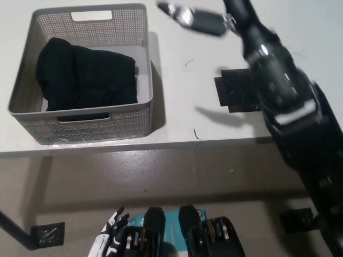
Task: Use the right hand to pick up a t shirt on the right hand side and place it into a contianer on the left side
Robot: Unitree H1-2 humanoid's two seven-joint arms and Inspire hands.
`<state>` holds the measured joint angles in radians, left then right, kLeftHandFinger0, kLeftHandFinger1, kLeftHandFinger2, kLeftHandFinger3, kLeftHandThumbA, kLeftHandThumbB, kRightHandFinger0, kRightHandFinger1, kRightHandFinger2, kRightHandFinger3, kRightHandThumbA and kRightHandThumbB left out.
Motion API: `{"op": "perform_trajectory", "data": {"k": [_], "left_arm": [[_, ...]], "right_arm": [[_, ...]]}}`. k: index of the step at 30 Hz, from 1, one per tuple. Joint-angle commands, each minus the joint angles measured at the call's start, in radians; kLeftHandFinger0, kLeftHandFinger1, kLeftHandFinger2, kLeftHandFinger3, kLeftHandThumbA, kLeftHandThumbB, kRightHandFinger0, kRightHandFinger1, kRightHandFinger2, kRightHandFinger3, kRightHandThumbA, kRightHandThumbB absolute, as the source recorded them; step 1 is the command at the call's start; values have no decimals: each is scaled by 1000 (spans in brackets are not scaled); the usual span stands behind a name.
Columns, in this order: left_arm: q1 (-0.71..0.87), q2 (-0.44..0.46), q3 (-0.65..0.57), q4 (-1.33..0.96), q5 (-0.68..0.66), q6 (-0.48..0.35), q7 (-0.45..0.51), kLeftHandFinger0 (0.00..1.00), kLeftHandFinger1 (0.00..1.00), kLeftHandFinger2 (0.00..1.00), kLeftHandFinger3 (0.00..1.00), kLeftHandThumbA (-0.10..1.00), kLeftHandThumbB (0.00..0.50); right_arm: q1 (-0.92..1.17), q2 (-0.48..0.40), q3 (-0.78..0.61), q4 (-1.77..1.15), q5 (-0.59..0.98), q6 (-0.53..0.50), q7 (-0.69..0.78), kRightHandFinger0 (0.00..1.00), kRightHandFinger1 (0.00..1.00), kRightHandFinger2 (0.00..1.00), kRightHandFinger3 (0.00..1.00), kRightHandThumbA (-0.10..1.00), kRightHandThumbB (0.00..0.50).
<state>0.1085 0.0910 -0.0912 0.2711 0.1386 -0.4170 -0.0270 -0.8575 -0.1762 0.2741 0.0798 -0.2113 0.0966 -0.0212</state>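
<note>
A black T-shirt [86,77] lies bunched inside the grey mesh basket [149,101] at the left of the white table [182,112]. My black right arm reaches in from the bottom right, across the table's right part. Its hand [195,20] hangs blurred above the far table, to the right of the basket's back corner. The fingers stretch leftward with nothing in them. My white left hand [110,240] rests low at the bottom left, below the table, fingers apart and holding nothing.
A black square mat [236,91] lies on the table's right side, partly covered by my right arm. The table's front edge [161,145] runs across the middle, with floor below. A small black marker [48,234] sits on the floor at the lower left.
</note>
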Motion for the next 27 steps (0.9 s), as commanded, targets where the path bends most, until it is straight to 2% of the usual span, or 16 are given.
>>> {"op": "perform_trajectory", "data": {"k": [1,2,5,6,8,10,12,14,15,20,21,22,25,27], "left_arm": [[2,28,44,-28,-34,-38,16,1000,953,950,1000,967,295],[6,26,47,-31,-33,-33,19,995,956,954,1000,973,295],[5,29,56,-29,-25,-33,25,990,955,953,1000,982,300],[4,28,58,-28,-22,-32,26,990,955,950,1000,981,287],[2,22,61,-17,-26,-46,22,999,954,936,1000,980,279],[4,19,65,-16,-35,-51,16,1000,955,933,1000,980,279],[9,21,67,-22,-38,-42,12,1000,986,971,1000,985,246],[8,23,72,-16,-44,-49,12,1000,984,971,1000,982,242],[7,25,75,-14,-47,-52,13,1000,984,971,1000,984,248],[2,24,80,-14,-54,-53,22,1000,982,965,1000,1000,272],[1,22,79,-11,-53,-53,24,1000,978,960,1000,1000,267],[4,22,78,-13,-51,-53,23,1000,988,975,1000,1000,261],[8,19,86,-18,-52,-53,26,1000,989,977,1000,1000,275],[8,21,87,-20,-47,-53,29,1000,992,980,1000,1000,274]], "right_arm": [[251,-127,-17,-446,-220,-129,-4,1000,1000,1000,1000,937,281],[343,-138,-30,-472,-222,-170,-27,1000,1000,1000,1000,951,270],[430,-138,-38,-481,-230,-218,-56,1000,1000,1000,1000,959,270],[473,-143,-44,-485,-238,-234,-67,1000,1000,1000,1000,964,264],[625,-155,-65,-491,-246,-292,-103,1000,1000,1000,1000,928,249],[681,-154,-72,-488,-249,-317,-112,1000,1000,1000,1000,919,248],[784,-156,-85,-464,-239,-354,-125,1000,1000,1000,1000,942,251],[853,-162,-88,-428,-253,-383,-137,1000,1000,1000,1000,962,254],[885,-164,-87,-407,-262,-398,-145,1000,1000,1000,1000,982,240],[971,-165,-89,-287,-277,-487,-177,1000,1000,1000,1000,941,209],[977,-162,-94,-275,-264,-488,-171,1000,1000,1000,1000,955,221],[987,-156,-97,-258,-255,-498,-175,1000,1000,1000,1000,951,212],[993,-150,-103,-203,-238,-524,-173,1000,1000,1000,1000,979,216],[998,-139,-118,-139,-184,-520,-163,1000,1000,1000,1000,1000,238]]}}
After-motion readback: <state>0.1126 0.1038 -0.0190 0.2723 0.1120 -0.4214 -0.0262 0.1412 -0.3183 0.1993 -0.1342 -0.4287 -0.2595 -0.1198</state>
